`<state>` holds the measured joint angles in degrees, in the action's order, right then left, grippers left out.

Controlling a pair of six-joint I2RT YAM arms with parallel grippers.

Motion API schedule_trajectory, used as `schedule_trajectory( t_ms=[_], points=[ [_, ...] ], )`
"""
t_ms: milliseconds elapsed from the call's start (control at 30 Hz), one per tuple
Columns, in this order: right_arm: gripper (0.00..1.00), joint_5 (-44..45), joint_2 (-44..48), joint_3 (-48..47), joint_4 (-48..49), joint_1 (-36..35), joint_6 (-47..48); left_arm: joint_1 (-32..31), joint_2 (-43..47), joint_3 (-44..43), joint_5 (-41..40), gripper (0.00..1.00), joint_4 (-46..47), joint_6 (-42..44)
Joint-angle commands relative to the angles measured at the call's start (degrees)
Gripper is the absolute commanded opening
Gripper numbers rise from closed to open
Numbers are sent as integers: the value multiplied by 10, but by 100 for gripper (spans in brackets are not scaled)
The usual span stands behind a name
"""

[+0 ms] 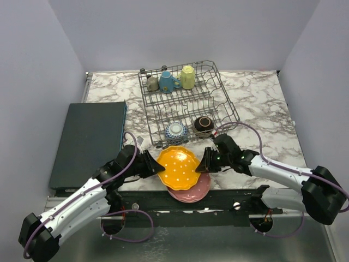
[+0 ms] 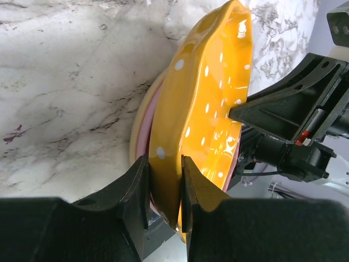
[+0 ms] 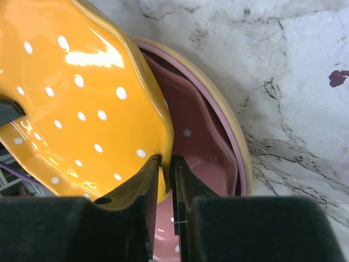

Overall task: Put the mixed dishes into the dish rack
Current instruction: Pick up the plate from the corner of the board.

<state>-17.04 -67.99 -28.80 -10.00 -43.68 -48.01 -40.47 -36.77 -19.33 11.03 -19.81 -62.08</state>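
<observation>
A scalloped orange plate with white dots [image 1: 178,166] [image 2: 212,109] [image 3: 82,109] is lifted and tilted above a stack of pink plates [image 1: 193,188] [image 3: 202,142] at the table's near edge. My left gripper [image 1: 158,169] [image 2: 163,164] is shut on the orange plate's left rim. At the opposite rim my right gripper [image 1: 206,161] [image 3: 166,161] has its jaws slightly apart, the rim between them with a thin gap on one side. The dish rack [image 1: 218,93] stands behind, holding a grey mug [image 1: 152,83], a blue mug [image 1: 167,82], a yellow mug [image 1: 187,77], a patterned bowl [image 1: 175,131] and a brown bowl [image 1: 204,125].
A dark flat mat [image 1: 90,142] lies left of the rack on the marble tabletop [image 1: 262,109]. The rack's near edge is just beyond both grippers. Walls close in the table on the left, right and back.
</observation>
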Motion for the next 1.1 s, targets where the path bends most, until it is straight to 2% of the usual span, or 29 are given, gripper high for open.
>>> schedule_trajectory(
  t_ms=[0,267,533,800,1067],
  points=[
    [23,33,43,-22,-20,-5,-7,-2,32,-49,46,0,53,-15],
    [42,50,82,-35,-61,-5,-6,-1,47,-69,42,0,40,-15],
    [66,55,153,-25,-67,-5,-18,-1,71,-82,42,0,35,-26],
    [72,31,237,-4,-36,-5,-51,-1,94,-95,48,0,40,-47],
    [73,-13,266,11,20,-5,-88,-1,107,-127,57,0,53,-59]
  ],
)
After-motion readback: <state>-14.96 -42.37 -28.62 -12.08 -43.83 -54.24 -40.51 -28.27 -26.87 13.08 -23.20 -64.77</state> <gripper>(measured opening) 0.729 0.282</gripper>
